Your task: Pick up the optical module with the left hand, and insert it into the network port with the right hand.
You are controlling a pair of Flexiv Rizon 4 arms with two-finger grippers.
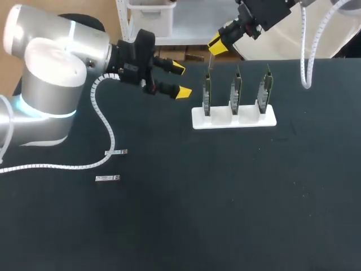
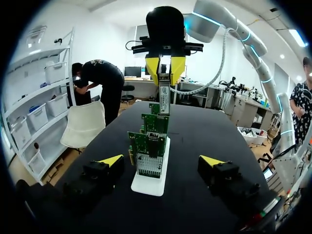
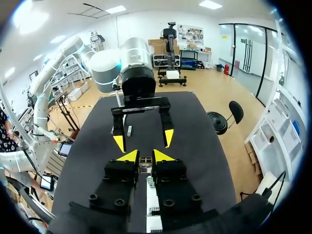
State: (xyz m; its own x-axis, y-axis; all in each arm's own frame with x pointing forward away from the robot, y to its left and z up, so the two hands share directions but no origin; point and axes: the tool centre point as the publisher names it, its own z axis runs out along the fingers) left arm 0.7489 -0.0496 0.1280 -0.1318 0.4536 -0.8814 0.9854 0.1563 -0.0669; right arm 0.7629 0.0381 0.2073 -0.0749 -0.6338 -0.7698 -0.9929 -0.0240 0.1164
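Note:
My right gripper [image 1: 217,45] hangs over the left-most green network card [image 1: 207,90] of the white stand [image 1: 234,118]. It is shut on a slim silver optical module [image 2: 165,99], which points straight down at that card. In the right wrist view the module [image 3: 144,163] shows between the yellow tips of the right gripper [image 3: 144,156]. My left gripper [image 1: 180,81] stands open and holds nothing, just left of the stand. In the left wrist view the left gripper [image 2: 161,163] faces the row of cards [image 2: 148,146] end-on.
Two spare silver modules lie on the black table at the left, one [image 1: 115,153] under the left arm's white cable and one [image 1: 108,178] nearer the front. Three upright cards fill the stand. The left arm's body sits at the far left.

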